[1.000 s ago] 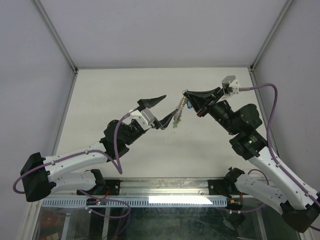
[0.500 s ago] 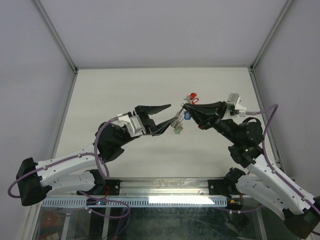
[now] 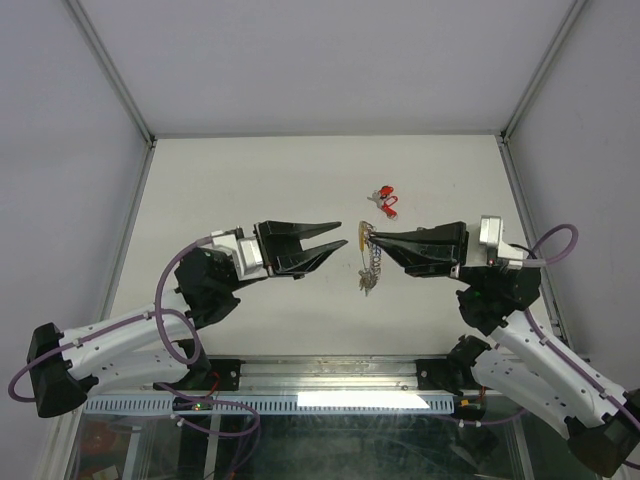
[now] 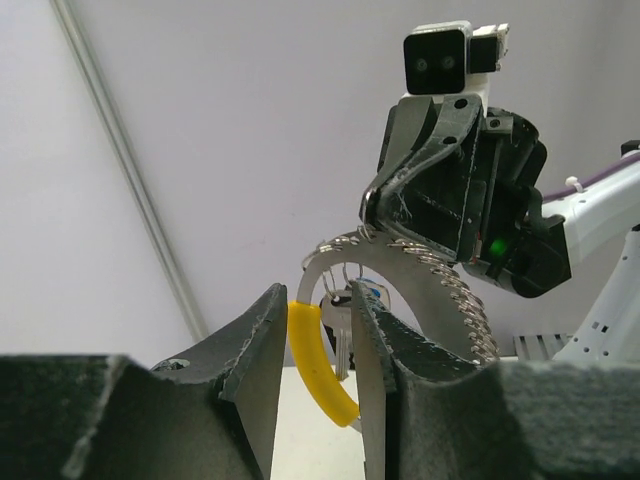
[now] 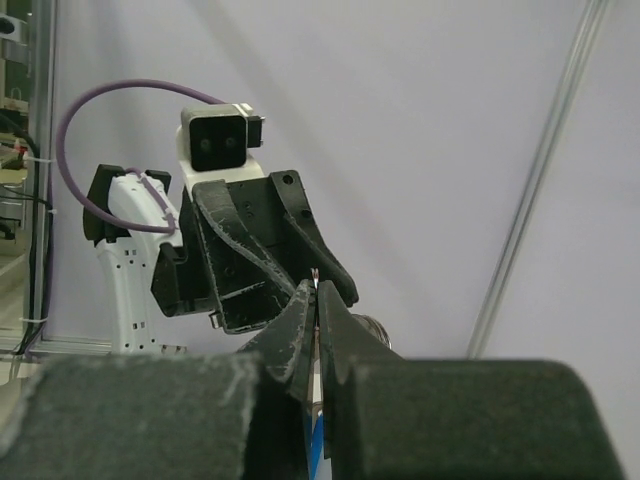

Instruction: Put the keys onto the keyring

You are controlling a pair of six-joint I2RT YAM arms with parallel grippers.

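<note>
My right gripper (image 3: 373, 236) is shut on the top of the keyring (image 3: 372, 262), which hangs above the table. The ring has a yellow arc and a silvery chain, and small keys (image 3: 366, 284) dangle at its bottom. My left gripper (image 3: 344, 234) is open, with its tips just left of the ring. In the left wrist view the yellow arc (image 4: 318, 360) shows in the gap between my open fingers (image 4: 262, 350), with keys and a blue tag (image 4: 370, 291) behind. In the right wrist view my right gripper (image 5: 317, 292) pinches thin metal. A red-tagged key (image 3: 386, 199) lies on the table.
The white table (image 3: 250, 180) is bounded by grey walls and metal corner posts. A metal rail runs along its near edge by the arm bases. The left arm's fingers (image 5: 300, 225) face the right wrist camera at close range.
Both arms have drawn back toward the near edge. The left gripper has opened and come off the ring, which now hangs from the right gripper. The red-tagged key now shows on the table.
</note>
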